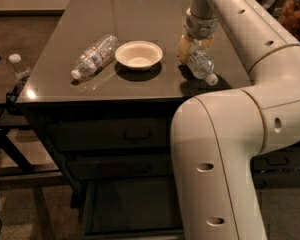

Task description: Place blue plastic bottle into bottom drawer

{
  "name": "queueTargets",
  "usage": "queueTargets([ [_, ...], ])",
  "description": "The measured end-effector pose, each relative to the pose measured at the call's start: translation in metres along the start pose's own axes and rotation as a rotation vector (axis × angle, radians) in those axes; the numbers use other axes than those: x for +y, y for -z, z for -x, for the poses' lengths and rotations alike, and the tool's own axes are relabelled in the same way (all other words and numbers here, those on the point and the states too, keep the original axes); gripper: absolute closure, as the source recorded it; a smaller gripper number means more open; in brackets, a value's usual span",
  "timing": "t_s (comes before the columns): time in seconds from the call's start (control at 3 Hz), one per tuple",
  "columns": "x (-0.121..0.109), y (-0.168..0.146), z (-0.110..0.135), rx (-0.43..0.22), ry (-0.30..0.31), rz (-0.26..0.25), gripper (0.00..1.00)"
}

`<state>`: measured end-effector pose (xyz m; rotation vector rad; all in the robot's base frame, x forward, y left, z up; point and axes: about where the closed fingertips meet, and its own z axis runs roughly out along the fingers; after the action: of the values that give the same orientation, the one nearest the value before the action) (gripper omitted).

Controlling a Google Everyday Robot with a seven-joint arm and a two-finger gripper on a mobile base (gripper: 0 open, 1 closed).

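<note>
Just right of the white bowl (138,55), the end effector (194,48) clamps the blue plastic bottle (200,64), lying on its side on the desk (115,14), evidently for carriage to the open bottom drawer (135,204) far below the bowl.
</note>
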<state>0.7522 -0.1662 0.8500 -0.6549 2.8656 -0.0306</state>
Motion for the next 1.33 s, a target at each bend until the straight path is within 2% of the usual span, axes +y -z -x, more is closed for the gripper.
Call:
queueTargets([
  [0.33,0.0,0.0,0.0,0.0,0.0,0.0,1.0],
  [0.67,0.0,0.0,0.0,0.0,0.0,0.0,1.0],
  [1.0,-0.002,0.003,0.008,-0.029,-0.014,-0.016,1.0],
  [1.33,-0.006,0.019,0.004,-0.053,-0.035,-0.021,1.0],
])
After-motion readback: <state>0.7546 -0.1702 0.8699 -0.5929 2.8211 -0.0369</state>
